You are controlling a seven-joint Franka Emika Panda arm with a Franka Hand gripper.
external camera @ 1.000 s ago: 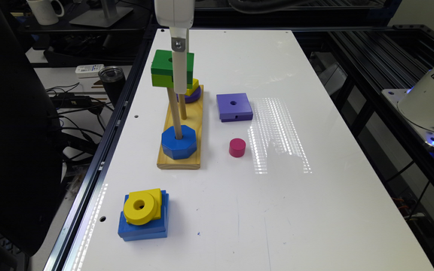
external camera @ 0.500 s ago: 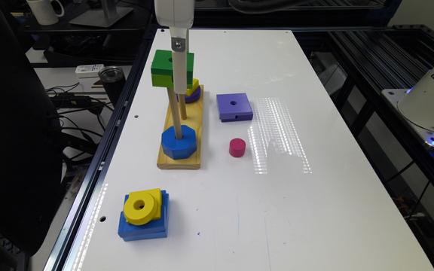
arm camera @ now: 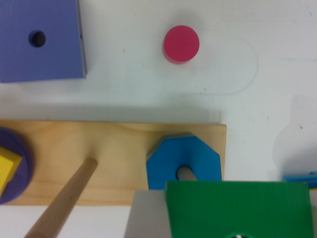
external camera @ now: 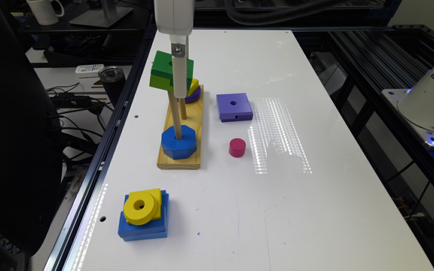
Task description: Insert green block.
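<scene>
Two-tone green block held tilted, raised above the white table.

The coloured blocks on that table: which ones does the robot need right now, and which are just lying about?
Needed:
green block, held up by the gripper
wooden peg board

Lying about:
purple square
pink cylinder
yellow ring on a blue block

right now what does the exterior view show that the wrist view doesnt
Exterior alone: the yellow ring near the table edge, a white mug, a dark tumbler and the hand from the side. Wrist alone: the blue octagon's peg seen from above, slanting up out of its hole. Both: the green block held aloft, the wooden base, the purple square, the pink cylinder, the blue square block (only its edge in the wrist view).
</scene>
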